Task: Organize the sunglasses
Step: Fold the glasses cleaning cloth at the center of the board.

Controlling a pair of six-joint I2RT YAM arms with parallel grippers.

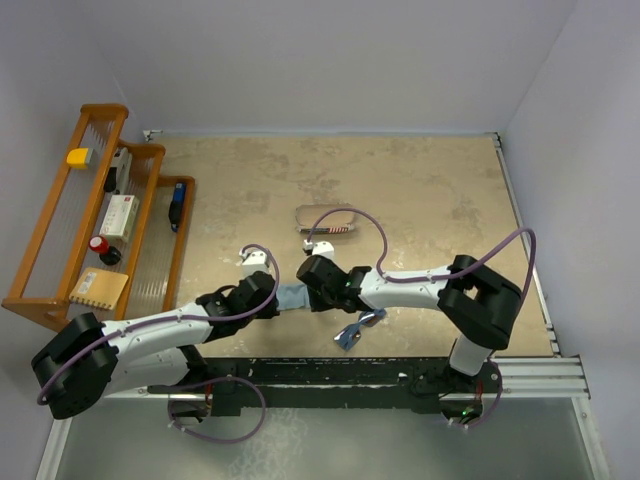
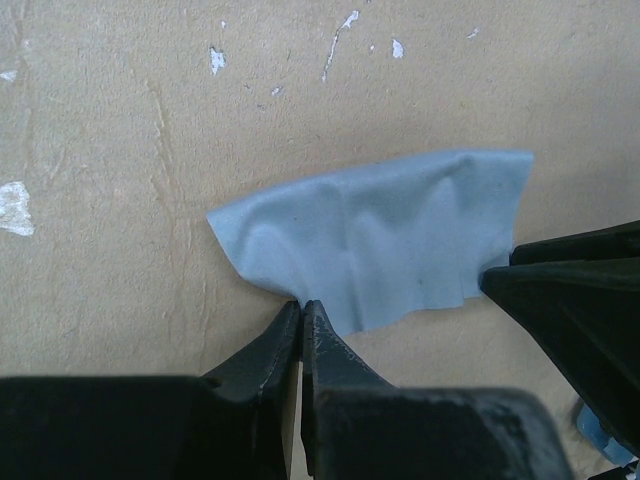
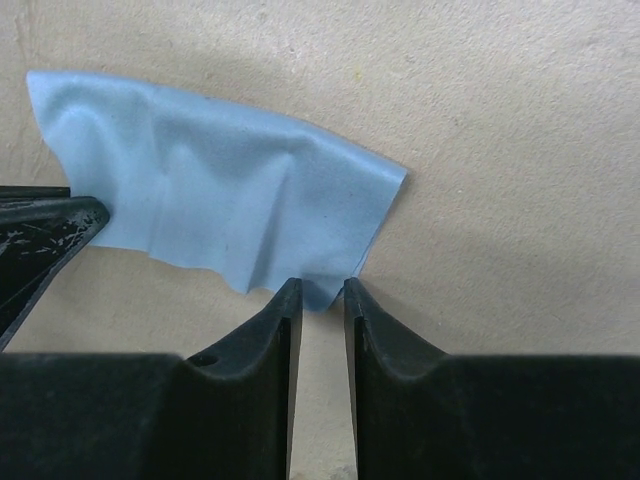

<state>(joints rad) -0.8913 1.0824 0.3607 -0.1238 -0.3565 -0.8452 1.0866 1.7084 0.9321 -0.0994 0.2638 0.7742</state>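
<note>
The left gripper (image 2: 302, 306) is closed tight on one corner of the cloth (image 2: 400, 240); the right gripper (image 3: 318, 290), slightly open, straddles the opposite corner, probably to spread it

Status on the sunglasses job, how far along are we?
Done: nothing visible yet. The sunglasses lie loose on the table under the right arm, apart from the case.
In hand: the left gripper pinches one edge of the blue cloth. The right gripper straddles the opposite corner, jaws not closed.
Left: cloth, sunglasses and case all remain to be put in order.
</note>
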